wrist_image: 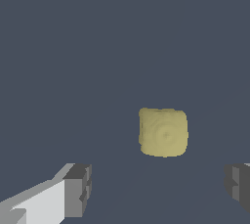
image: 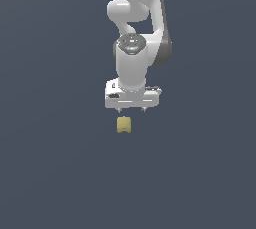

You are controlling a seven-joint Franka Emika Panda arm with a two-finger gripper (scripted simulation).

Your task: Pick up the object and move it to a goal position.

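The object point(image: 123, 125) is a small pale yellow-tan squarish lump lying on the dark grey floor. It also shows in the wrist view point(wrist_image: 163, 132). My white gripper point(image: 131, 108) hangs above it and slightly toward the exterior view's right, pointing down. Its fingers are spread wide and hold nothing. In the wrist view the gripper point(wrist_image: 158, 189) shows two grey fingertips point(wrist_image: 78, 189) far apart, with the object beyond the gap between them, apart from both.
The white arm point(image: 137, 33) rises behind the gripper. The floor point(image: 50, 173) is a plain dark grey surface with no other objects in view.
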